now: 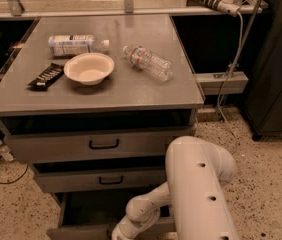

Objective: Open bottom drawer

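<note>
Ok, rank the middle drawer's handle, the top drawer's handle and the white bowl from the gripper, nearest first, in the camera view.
The gripper is at the bottom edge, by the bottom drawer.
1. middle drawer's handle, just above it.
2. top drawer's handle, higher up.
3. white bowl, on the tabletop, left.
</note>
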Robot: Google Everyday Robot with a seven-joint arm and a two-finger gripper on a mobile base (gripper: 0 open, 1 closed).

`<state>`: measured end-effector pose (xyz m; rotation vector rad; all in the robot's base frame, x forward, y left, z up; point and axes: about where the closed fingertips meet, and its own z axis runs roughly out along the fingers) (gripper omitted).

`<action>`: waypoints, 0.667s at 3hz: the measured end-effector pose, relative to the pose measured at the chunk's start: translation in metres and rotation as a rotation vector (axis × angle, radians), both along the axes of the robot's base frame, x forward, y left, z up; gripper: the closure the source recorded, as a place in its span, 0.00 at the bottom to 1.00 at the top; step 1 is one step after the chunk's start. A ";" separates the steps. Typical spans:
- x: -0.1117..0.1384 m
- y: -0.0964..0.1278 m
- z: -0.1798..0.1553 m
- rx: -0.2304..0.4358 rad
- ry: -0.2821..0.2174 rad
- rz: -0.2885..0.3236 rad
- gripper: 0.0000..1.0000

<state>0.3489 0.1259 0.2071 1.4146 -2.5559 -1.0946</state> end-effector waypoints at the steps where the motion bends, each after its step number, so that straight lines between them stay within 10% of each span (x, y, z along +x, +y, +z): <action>1: -0.007 0.001 0.002 0.006 0.013 -0.014 0.00; 2: -0.032 -0.001 0.003 0.018 0.048 -0.036 0.00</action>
